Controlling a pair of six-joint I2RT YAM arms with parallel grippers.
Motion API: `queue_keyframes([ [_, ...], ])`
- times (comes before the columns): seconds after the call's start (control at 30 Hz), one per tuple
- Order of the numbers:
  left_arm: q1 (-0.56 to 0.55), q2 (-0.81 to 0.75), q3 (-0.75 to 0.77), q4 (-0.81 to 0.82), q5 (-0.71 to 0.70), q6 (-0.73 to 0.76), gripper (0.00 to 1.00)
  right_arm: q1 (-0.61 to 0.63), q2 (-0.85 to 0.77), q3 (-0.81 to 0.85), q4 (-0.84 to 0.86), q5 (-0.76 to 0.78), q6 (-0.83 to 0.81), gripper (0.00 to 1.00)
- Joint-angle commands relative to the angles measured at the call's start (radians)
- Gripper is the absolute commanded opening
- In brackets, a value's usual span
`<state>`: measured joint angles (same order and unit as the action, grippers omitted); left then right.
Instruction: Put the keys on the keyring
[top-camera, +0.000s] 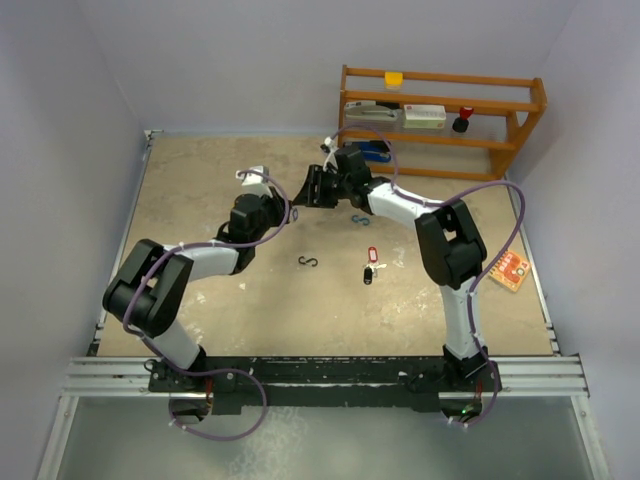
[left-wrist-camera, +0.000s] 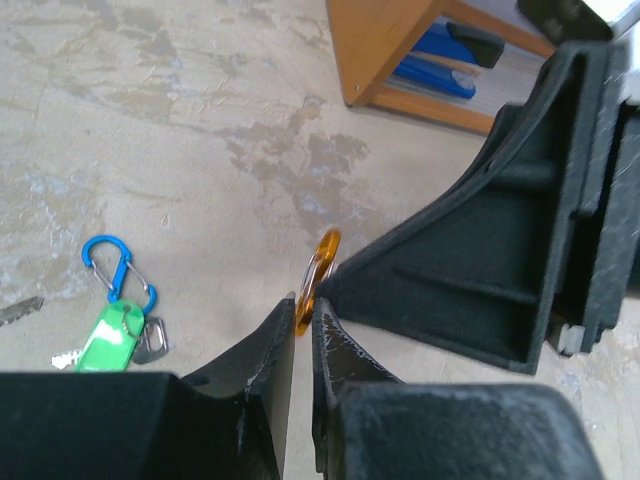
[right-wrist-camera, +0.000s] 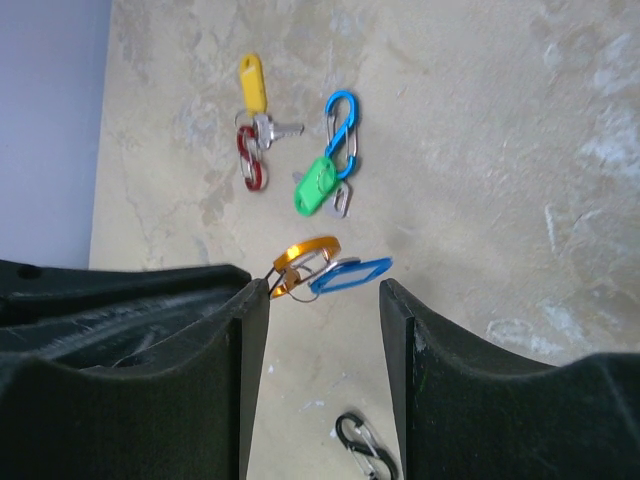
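Nearest the arm bases, a black S-shaped clip (top-camera: 308, 262) was seen lying loose on the table (top-camera: 200, 170). Just to its right lay a red-tagged key (top-camera: 374, 252) with the black fob (top-camera: 368, 274) touching it. An orange card (top-camera: 510, 270) was set well apart by the right edge, its print too small to be read. Farther out, a green-tagged key (right-wrist-camera: 318, 187) was found against a blue clip (right-wrist-camera: 340, 128), seemingly hooked to it. Beside these lay a yellow-tagged key (right-wrist-camera: 252, 82) at a red clip (right-wrist-camera: 250, 162), all flat on the table. Over the middle of the table the two grippers were placed tip to tip. The left gripper (left-wrist-camera: 305, 322) was seen almost closed, its tips pinching the edge of an orange clip (left-wrist-camera: 320, 272), to which a blue-tagged key (right-wrist-camera: 350, 275) appeared to be attached. The right gripper (right-wrist-camera: 322, 292) was held about half open with nothing gripped, the orange clip and its key being just off one fingertip. The step in hand was judged to be the steadying of the orange clip, taken here as the keyring, so that another key could be threaded on. For the next move, a firm hold by the left gripper would be called for, and a loose key would have to be fetched by the right. At the far edge a wooden shelf (top-camera: 440, 78) was seen; no brand or label on it could be read.
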<state>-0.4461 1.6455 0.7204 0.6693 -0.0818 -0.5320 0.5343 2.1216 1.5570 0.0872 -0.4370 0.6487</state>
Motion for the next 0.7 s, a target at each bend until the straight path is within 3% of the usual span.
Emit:
queue_keyframes([
  [0.0, 0.005, 0.003, 0.01, 0.134, -0.009, 0.018, 0.07, 0.015, -0.002, -0.013, -0.034, -0.053, 0.0, 0.52],
  [0.2, 0.006, 0.005, 0.01, 0.136, -0.002, 0.023, 0.07, 0.015, -0.003, -0.016, -0.033, -0.061, 0.002, 0.52],
  [0.3, 0.006, 0.001, 0.002, 0.128, 0.004, 0.027, 0.19, 0.015, -0.005, -0.016, -0.033, -0.064, 0.002, 0.52],
  [0.5, 0.005, -0.045, -0.067, 0.138, -0.01, 0.054, 0.54, 0.007, 0.01, 0.028, -0.084, -0.059, -0.015, 0.52],
  [0.67, 0.005, -0.074, -0.105, 0.147, 0.005, 0.099, 0.59, -0.006, 0.009, 0.042, -0.093, -0.064, -0.024, 0.52],
])
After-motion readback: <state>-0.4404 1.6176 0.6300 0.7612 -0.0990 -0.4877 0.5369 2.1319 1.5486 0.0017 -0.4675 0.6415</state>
